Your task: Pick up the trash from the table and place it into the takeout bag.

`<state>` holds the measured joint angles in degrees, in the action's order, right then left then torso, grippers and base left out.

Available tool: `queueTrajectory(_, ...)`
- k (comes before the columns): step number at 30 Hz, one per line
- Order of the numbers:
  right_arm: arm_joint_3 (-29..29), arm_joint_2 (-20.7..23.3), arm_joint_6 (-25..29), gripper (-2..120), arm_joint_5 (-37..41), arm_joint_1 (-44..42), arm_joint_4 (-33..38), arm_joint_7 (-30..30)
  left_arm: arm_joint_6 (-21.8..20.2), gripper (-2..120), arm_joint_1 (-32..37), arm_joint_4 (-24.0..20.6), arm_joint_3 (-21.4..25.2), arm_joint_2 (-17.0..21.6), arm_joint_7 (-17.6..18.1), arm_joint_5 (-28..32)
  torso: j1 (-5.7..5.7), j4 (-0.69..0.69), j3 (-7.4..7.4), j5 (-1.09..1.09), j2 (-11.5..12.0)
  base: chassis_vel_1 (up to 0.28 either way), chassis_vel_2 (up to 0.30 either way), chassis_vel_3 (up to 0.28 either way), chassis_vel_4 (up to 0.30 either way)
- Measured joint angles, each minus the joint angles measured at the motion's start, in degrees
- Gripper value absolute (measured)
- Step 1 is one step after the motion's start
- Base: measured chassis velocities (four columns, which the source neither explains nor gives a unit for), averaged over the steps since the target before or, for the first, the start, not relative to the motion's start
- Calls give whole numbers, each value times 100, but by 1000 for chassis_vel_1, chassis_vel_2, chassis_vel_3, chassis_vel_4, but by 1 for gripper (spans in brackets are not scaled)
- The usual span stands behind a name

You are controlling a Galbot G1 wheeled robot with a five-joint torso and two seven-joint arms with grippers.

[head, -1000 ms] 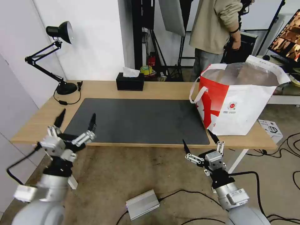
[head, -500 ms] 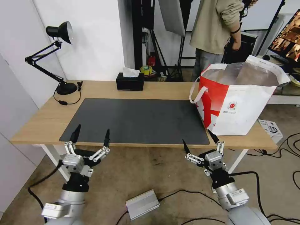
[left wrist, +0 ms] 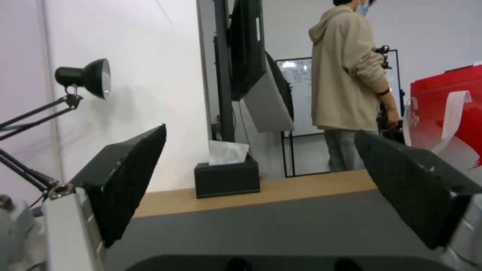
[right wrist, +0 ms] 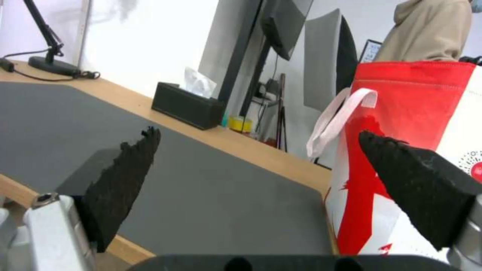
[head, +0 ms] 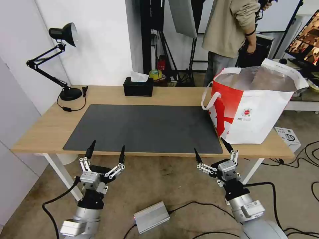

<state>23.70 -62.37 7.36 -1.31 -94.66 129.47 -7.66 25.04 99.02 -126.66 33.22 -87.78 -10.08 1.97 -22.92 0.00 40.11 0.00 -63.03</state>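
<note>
The trash is out of view. The light-wood table (head: 172,93) carries a bare dark grey mat (head: 146,127). At its right end stands the red-and-white takeout bag (head: 259,109), mouth open and foil lining showing; it appears too in the left wrist view (left wrist: 447,98) and the right wrist view (right wrist: 417,98). My left gripper (head: 107,146) hangs open and holds nothing, above the table's front edge near the mat's left corner (left wrist: 258,131). The right gripper (head: 209,146) is open too, above the front edge just left of the bag (right wrist: 258,131).
A black desk lamp (head: 63,33) stands at the back left and a black tissue box (head: 138,87) at the back middle. On the floor lie a silver box (head: 151,217), cables and a small white box (head: 287,135). A person stands behind the table.
My left arm has come down a little, still above table height, and shifted right, its gripper still open. The right arm has not moved.
</note>
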Motion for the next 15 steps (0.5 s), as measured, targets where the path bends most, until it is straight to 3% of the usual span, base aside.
queueTrajectory(15,0,0,0,100,0,0,0,0,151,100,48,195,50,33,34,-167,0,0,0,0,0,0,0,0,0)
